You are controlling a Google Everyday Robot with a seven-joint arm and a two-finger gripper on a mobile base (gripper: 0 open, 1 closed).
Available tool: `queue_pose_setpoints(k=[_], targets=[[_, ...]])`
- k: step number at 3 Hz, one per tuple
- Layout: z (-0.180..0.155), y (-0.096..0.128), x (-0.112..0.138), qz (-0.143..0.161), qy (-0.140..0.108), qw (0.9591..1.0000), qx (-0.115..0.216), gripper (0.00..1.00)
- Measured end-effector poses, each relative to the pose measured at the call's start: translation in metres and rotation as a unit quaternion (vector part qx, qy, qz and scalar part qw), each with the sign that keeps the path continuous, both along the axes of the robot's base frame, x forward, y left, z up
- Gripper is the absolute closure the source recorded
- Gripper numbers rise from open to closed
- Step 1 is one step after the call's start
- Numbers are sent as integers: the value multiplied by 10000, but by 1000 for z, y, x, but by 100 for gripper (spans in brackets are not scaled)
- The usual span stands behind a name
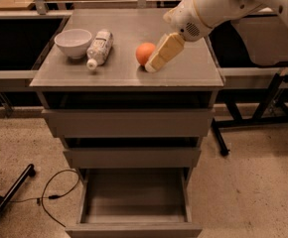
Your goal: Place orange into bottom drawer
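Gripper [152, 65], cream-coloured, slants down from the white arm [218, 6] over the grey metal cabinet top [188, 76]. Its tip is just right of the small round orange fruit [143, 52], well above the top and not touching it. It is spread wide open. The fruit rests on the top, mid-surface. To its left a clear plastic bottle [99, 47] lies on its side, with a white bowl [73, 42] beyond it. The bottom drawer [134, 228], narrow and grey, stands pulled open.
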State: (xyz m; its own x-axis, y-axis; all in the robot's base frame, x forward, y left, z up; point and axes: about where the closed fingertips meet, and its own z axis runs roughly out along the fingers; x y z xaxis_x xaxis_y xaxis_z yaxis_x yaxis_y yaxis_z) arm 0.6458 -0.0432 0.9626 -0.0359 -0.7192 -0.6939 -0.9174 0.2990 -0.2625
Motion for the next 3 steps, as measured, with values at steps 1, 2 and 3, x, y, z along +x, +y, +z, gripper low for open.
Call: queue_pose_setpoints(k=[1, 2, 3], targets=[[-11, -9, 20, -340, 64, 9993, 124, 0], [-22, -25, 41, -578, 67, 9982, 175, 0], [-28, -41, 62, -680, 6, 9974, 236, 0]])
